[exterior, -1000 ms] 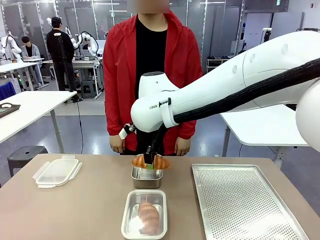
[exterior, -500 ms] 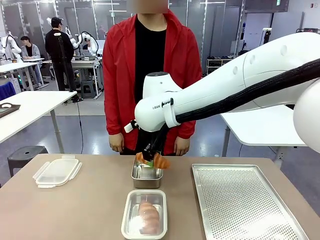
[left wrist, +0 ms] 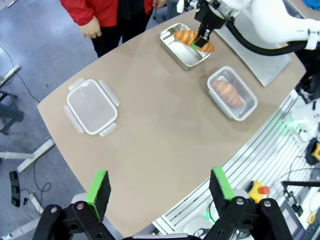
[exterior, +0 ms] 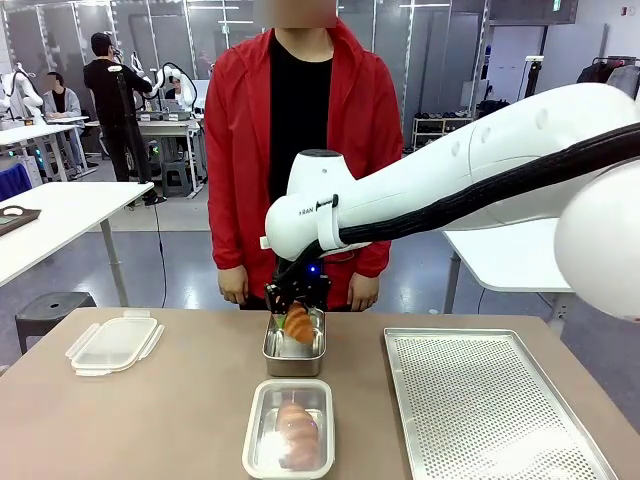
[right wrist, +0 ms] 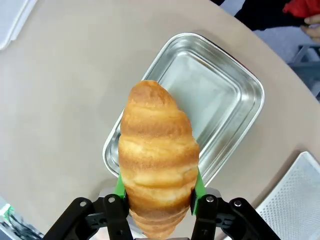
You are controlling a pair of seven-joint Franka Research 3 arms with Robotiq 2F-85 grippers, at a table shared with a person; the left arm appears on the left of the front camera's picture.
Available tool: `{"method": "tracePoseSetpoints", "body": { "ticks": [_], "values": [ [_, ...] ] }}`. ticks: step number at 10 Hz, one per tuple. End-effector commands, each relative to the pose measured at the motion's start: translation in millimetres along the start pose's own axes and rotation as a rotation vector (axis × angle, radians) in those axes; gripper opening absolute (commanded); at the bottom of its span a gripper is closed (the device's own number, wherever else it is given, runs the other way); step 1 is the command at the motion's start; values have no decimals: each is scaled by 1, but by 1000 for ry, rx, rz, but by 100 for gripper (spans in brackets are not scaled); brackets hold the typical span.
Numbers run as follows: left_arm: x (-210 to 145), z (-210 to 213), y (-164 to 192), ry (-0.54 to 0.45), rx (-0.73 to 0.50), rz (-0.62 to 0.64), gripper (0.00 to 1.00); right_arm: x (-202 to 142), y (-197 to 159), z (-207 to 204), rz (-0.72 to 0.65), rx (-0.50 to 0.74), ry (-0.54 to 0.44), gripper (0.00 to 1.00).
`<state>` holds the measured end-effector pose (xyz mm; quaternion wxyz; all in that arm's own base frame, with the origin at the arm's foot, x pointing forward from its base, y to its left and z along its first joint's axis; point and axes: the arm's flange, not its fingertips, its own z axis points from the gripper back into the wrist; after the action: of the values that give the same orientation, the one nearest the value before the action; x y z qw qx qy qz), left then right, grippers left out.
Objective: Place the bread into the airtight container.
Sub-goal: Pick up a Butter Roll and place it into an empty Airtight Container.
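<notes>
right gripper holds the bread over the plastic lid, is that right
Not quite. The right gripper holds the bread over the empty steel container, not over the lid, which lies apart on the table. The right wrist view shows it.

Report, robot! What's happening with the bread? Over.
Right jaws shut on bread, above the tin. Left jaws open, up high. Nothing blocking the tin.

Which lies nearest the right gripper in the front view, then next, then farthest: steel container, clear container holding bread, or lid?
1. Steel container, directly beneath the right gripper.
2. Clear container, toward the robot.
3. Lid, far left.
</notes>
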<state>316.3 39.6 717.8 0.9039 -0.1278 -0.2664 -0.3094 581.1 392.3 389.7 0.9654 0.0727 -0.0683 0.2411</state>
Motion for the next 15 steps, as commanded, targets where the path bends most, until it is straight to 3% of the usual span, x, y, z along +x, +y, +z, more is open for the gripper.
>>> {"method": "tracePoseSetpoints", "body": {
  "ticks": [1,3,4,5,6,11,15],
  "values": [
    [0,1,0,0,-3,-6,100,22,-1,-12,-88,-4,24,55],
    [0,1,0,0,-3,-6,100,30,-8,-31,-144,-67,57,55],
    [0,1,0,0,-3,-6,100,31,-11,-37,-154,-60,65,65],
    [0,1,0,0,-3,-6,100,30,-12,-42,-151,-49,66,96],
    [0,1,0,0,-3,-6,100,28,-14,-45,-159,-54,68,100],
    [0,1,0,0,-3,-6,100,12,-19,-52,-125,-6,61,100],
    [0,1,0,0,-3,-6,100,24,-17,-51,-129,-32,69,100]
  ]
}}
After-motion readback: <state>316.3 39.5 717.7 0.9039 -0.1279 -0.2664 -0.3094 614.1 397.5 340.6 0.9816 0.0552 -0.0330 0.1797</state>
